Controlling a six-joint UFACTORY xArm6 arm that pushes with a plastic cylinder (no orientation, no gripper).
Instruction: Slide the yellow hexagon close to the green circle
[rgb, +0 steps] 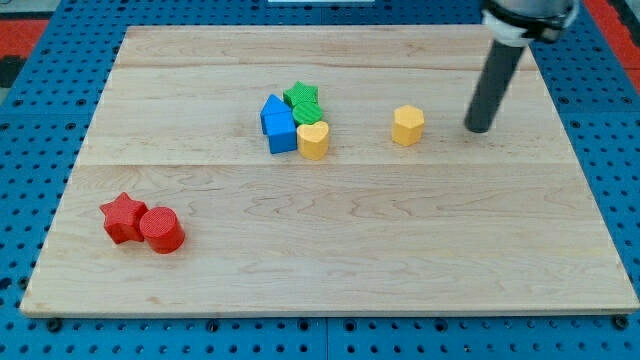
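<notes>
The yellow hexagon (408, 125) stands alone right of the board's middle. The green circle (308, 113) sits in a tight cluster to its left, partly hidden between a green star (301, 96) behind it, a yellow heart (313, 141) in front of it and blue blocks to its left. My tip (479, 128) rests on the board to the right of the yellow hexagon, a block-width or so apart from it, at about the same height in the view.
Two blue blocks (277, 122) stand at the left of the cluster. A red star (123, 217) and a red cylinder (161, 229) touch each other near the board's bottom left. The wooden board (330, 260) lies on a blue pegboard.
</notes>
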